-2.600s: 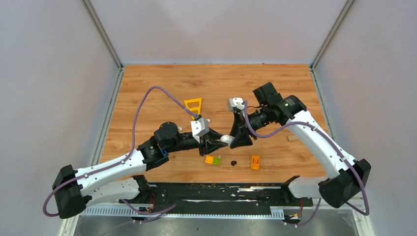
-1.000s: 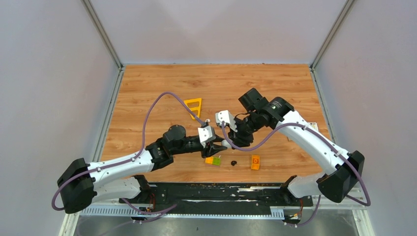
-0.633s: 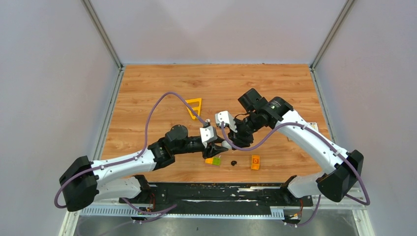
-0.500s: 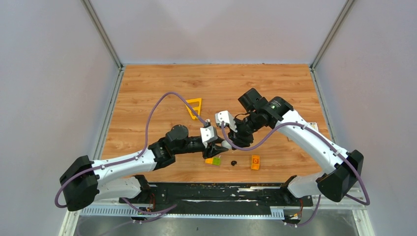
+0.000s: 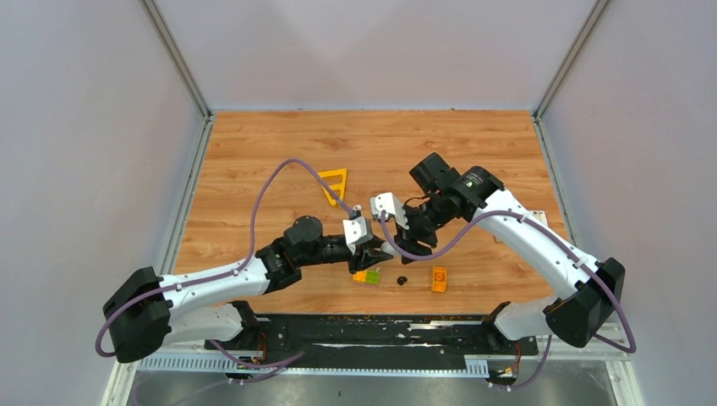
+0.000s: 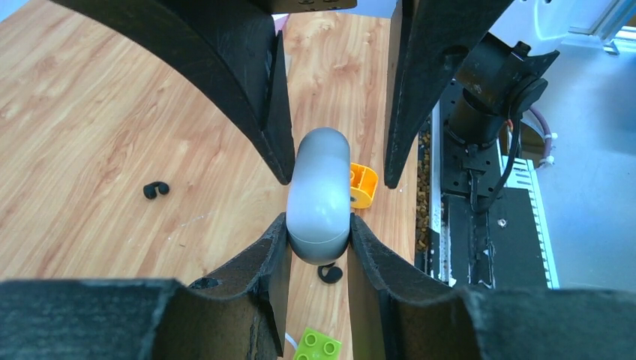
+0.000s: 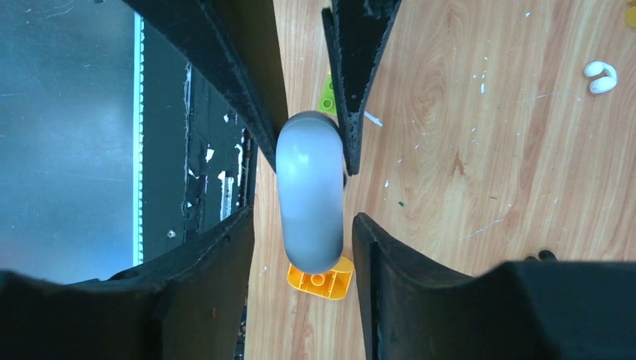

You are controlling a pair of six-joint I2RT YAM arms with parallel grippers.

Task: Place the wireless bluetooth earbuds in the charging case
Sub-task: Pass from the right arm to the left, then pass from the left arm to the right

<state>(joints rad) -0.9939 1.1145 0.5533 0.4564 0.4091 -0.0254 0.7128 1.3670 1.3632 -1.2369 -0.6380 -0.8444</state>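
The charging case (image 6: 321, 195) is a smooth pale oval, lid closed, held above the table. My left gripper (image 6: 319, 229) is shut on its near end. My right gripper (image 7: 304, 221) is open, its jaws standing either side of the case's (image 7: 310, 191) other end with small gaps. In the top view the two grippers (image 5: 382, 250) (image 5: 404, 241) meet at the table's front middle. One black earbud (image 5: 402, 280) lies below the case (image 6: 328, 274). Another black earbud (image 6: 156, 190) and a white earbud (image 7: 601, 76) lie on the wood farther off.
An orange brick (image 5: 439, 279) and a green-and-orange brick (image 5: 366, 276) lie near the front edge, under and beside the case. A yellow triangle frame (image 5: 333, 182) lies behind the left gripper. The black rail (image 5: 380, 330) runs along the table's front.
Over 2.6 s the left gripper lowered the case a little, and the right gripper swung left until its jaws straddled the case. Almost nothing moved in the last half second.
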